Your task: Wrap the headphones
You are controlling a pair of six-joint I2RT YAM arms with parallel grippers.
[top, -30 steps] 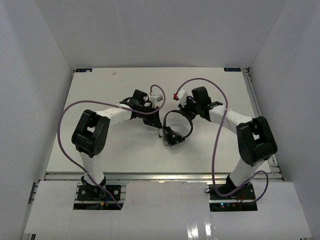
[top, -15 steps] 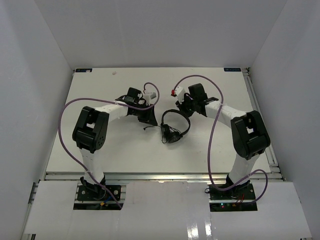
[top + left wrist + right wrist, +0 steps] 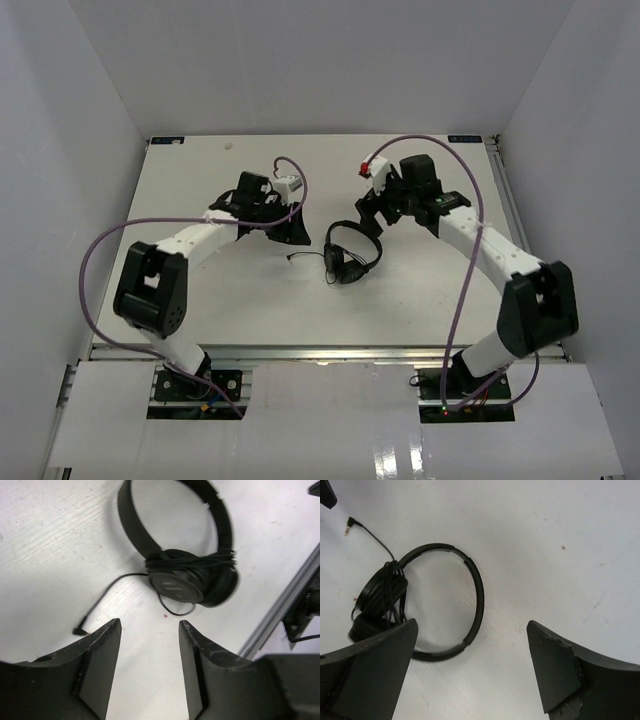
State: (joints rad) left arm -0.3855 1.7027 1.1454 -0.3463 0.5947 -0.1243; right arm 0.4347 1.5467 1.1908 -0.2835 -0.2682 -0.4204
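Over the last second I have drawn both arms back from the black over-ear headphones with a thin arched headband and round padded earcups (image 3: 350, 255). The left arm (image 3: 200, 235) has eased off to the left, and the right arm (image 3: 480, 240) has lifted almost straight up. The headphones remain at about the same spot near the middle of the tabletop (image 3: 200, 180), lying flat and touched by neither arm.

- Left jaws: parted, holding nothing.
- Right jaws: spread wide, holding nothing.

The left wrist view shows the thin black cable (image 3: 190, 560) wound in several turns around the stacked earcups. A short tail ends in a plug (image 3: 77, 631) lying loose on the surface. I judge the wrap essentially complete, with only this tail untucked.

The tabletop is flat, white and matte, with faint specks. White wall panels (image 3: 90, 120) enclose it on three sides, and a metal rail (image 3: 320, 352) borders the near edge.
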